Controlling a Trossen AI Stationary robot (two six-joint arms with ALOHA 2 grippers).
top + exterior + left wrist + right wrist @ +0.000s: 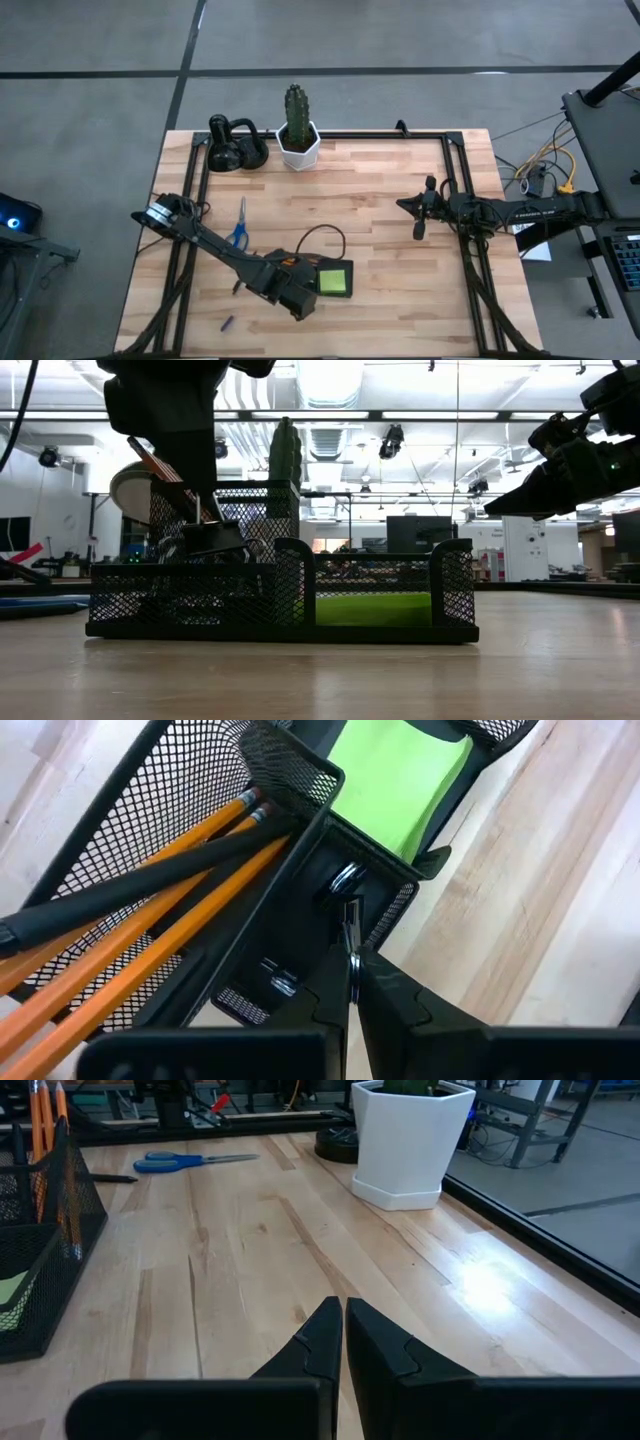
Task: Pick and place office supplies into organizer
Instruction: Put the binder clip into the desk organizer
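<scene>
Your left tool (350,955) is hanging directly over the black mesh organizer (320,280) near the front of the wooden desk (380,200), with its fingers pressed together. In the left wrist view the tips are sitting just above a small compartment that is holding a binder clip (345,880); whether the tips are pinching anything you cannot tell from here.

The organizer is already carrying some supplies. Orange pencils (130,950) are leaning in the tall mesh cup, and a dark pen (140,885) is lying across them in the same cup. The lime-green sticky-note pad (400,775) is lying flat in the low open compartment beside the cup; from above it is showing as a bright green square (334,280).

The blue-handled scissors (239,228) are lying on the desk, apart from the organizer, toward the left arm's base. A small dark pen (228,322) is lying on the desk near the front edge, also clear of the organizer.

Your right tool (343,1335) is waiting over the right half of the desk, well away from the organizer, with its fingers together and nothing between them.

At the back edge, the white hexagonal cactus pot (298,145) is standing beside a black rounded desk gadget (235,148).
</scene>
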